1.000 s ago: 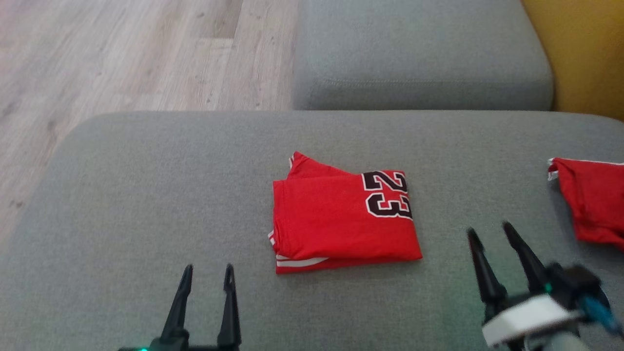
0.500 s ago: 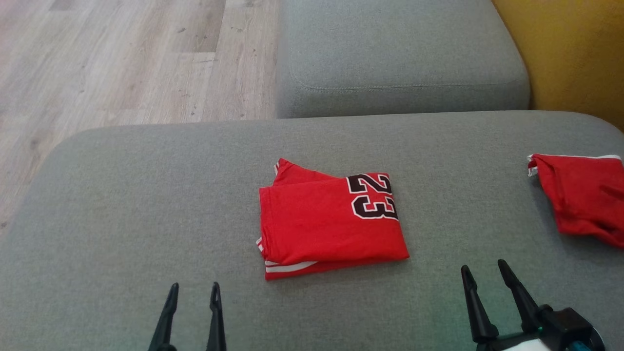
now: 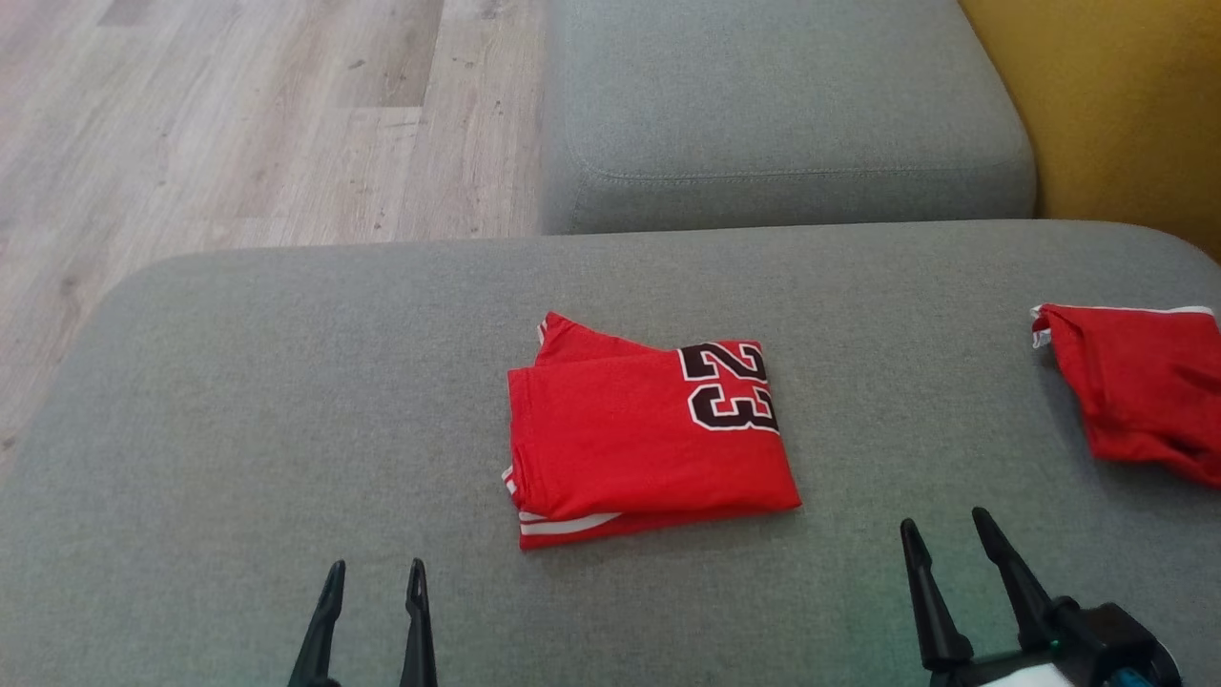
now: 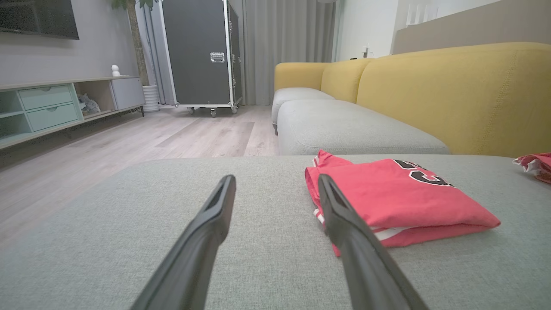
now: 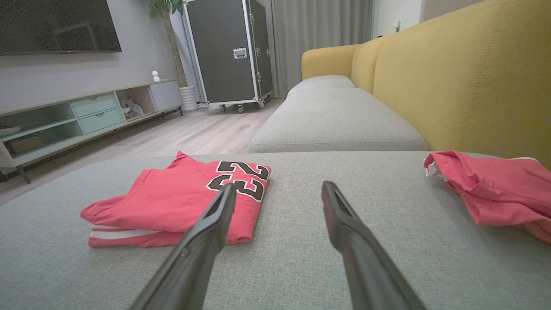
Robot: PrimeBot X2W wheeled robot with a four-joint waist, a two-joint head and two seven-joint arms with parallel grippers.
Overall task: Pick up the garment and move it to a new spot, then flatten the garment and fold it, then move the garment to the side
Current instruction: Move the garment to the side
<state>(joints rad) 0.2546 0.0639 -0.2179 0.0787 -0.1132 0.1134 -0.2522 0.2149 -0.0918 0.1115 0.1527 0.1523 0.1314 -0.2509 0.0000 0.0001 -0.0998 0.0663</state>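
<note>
A red jersey (image 3: 639, 439) with a black "23" lies folded into a neat rectangle in the middle of the grey cushion (image 3: 286, 401). The left wrist view has the jersey (image 4: 396, 198) ahead and to the right; the right wrist view has the jersey (image 5: 181, 206) ahead and to the left. My left gripper (image 3: 374, 574) hangs open near the cushion's front edge, left of the jersey and apart from it. My right gripper (image 3: 944, 530) is open too, at the front right, with nothing between its fingers.
A second red garment (image 3: 1145, 391) lies crumpled at the cushion's right edge. Behind stands another grey seat cushion (image 3: 782, 105) with a yellow backrest (image 3: 1116, 105) to its right. Wooden floor (image 3: 219, 124) lies off the far left.
Both grippers have drawn back toward the front edge, away from the jersey, mostly before half a second ago. The camera shifted slightly; the jersey has stayed put.
</note>
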